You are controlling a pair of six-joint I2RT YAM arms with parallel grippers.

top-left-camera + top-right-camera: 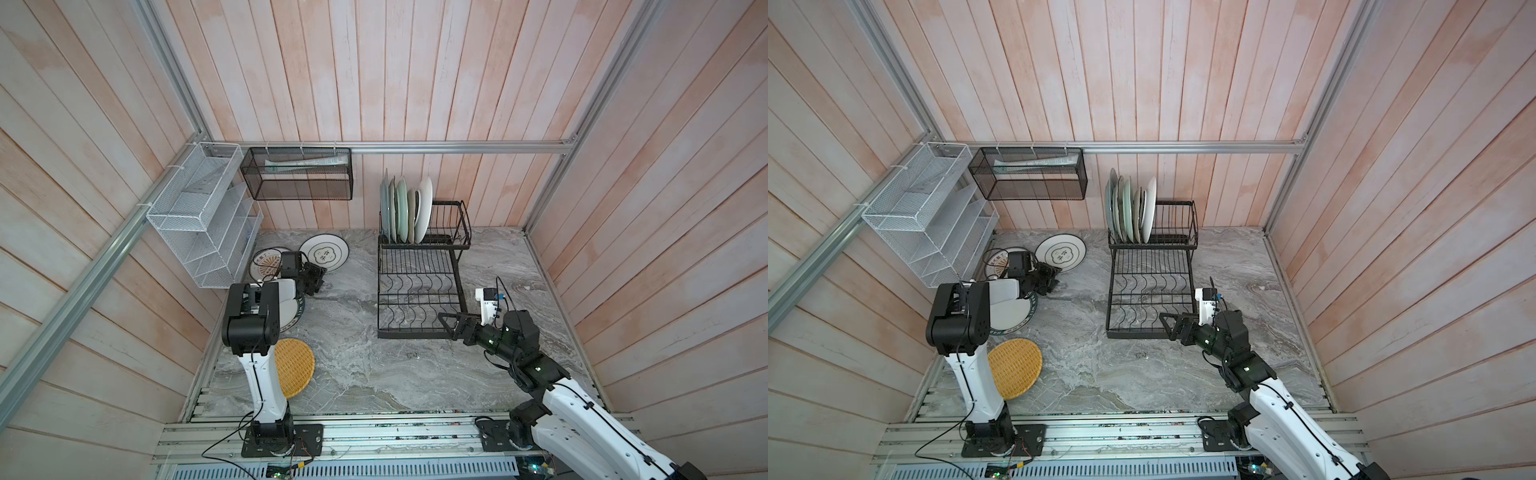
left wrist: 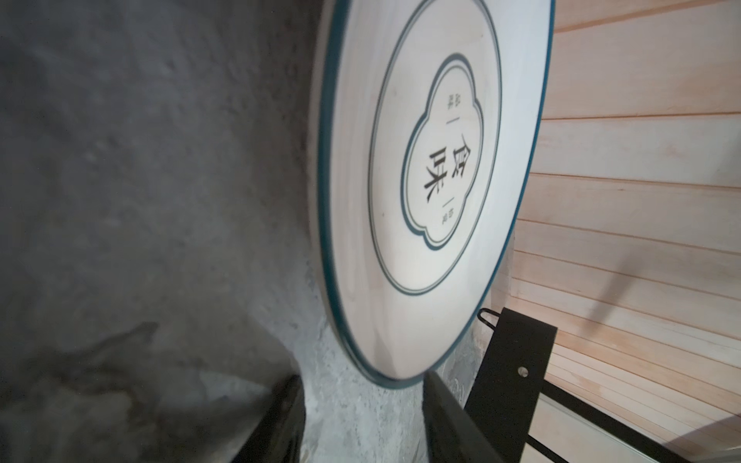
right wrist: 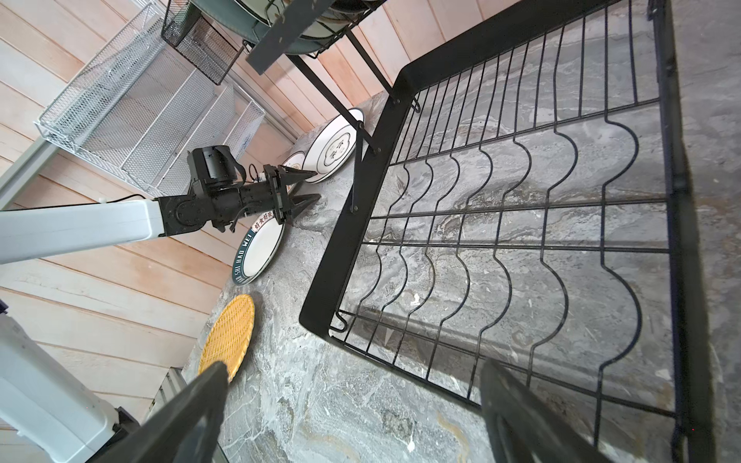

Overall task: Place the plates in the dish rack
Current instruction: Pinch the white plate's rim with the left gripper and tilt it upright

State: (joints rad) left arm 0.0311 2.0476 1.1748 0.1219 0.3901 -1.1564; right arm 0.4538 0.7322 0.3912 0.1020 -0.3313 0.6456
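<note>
1. The left gripper (image 3: 316, 185) is straddling the near rim of the lettered plate (image 1: 324, 251). That plate is lying on the marble table (image 1: 353, 353) by the back wall, left of the dish rack (image 1: 419, 248). The jaws are standing partway apart and aren't clamping anything yet. In the left wrist view the teal rim is sitting between the fingers (image 2: 453, 421).
2. Doing this well, imo: one finger should be going under the rim and one over it, w/ a deep bite before any lift (glazed rim, prob. slippery). Then it's a matter of tipping the plate upright and feeding it edge-first into a free slot.
3. The right gripper (image 1: 448, 327) is hovering at the near right corner of the rack's lower tier (image 3: 521, 224), jaws spread wide and carrying nothing.
4. Counting plates on the table, I'm getting 4:
   - the lettered plate
   - the sunburst plate (image 1: 266, 266)
   - the teal-banded plate (image 3: 260, 250), partly under the left arm
   - the yellow woven-look plate (image 1: 295, 365)
5. Counting plates in the rack, I'm getting approx. 5 or 6 standing plates (image 1: 401, 208) on the upper tier. They're overlapping too much for a firm no. The lower tier is holding 0.
6. Counting the rest:
   - 1 rack w/ 2 tiers
   - 2 grippers
   - 1 white mesh organizer (image 1: 199, 216)
   - 1 black mesh basket (image 1: 297, 174) on the wall
</note>
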